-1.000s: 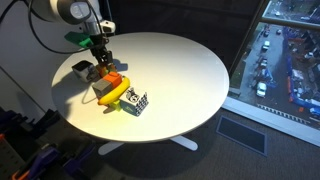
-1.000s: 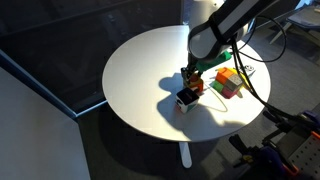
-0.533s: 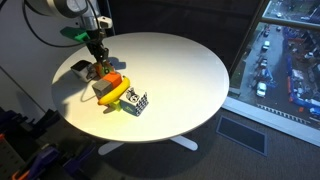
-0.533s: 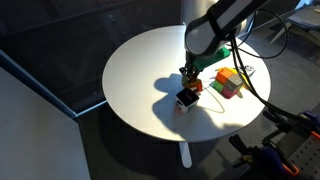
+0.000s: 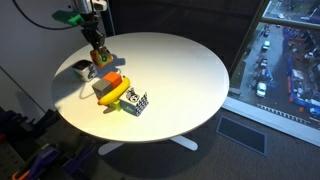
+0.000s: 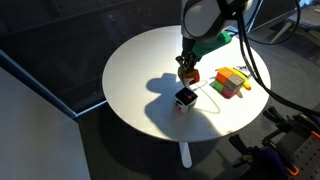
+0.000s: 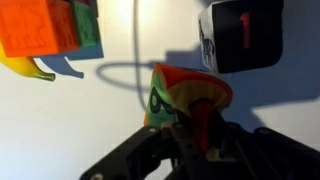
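My gripper point(image 5: 100, 56) point(image 6: 187, 66) hangs above the round white table point(image 5: 190, 70) point(image 6: 140, 70), shut on a small orange and green toy point(image 5: 103, 59) point(image 6: 188, 74) that is lifted off the surface. In the wrist view the toy point(image 7: 185, 92) sits between the dark fingers of the gripper point(image 7: 195, 128), its lower part hidden by them. Below it on the table stands a black and white cube point(image 5: 138, 103) point(image 6: 186, 98) point(image 7: 240, 35). Beside that lies a cluster of coloured blocks point(image 5: 110, 88) point(image 6: 230, 82) point(image 7: 45, 25) with a yellow banana point(image 5: 119, 96) point(image 7: 25, 68).
A thin grey cable point(image 7: 130, 68) loops over the table near the cube. A small white object point(image 5: 78, 68) lies by the table's edge. A window point(image 5: 285, 50) drops away beside the table, and dark floor surrounds its pedestal point(image 6: 185, 155).
The gripper closed on the orange and green toy beside the blocks and rose with it, so the toy now hangs above the table.
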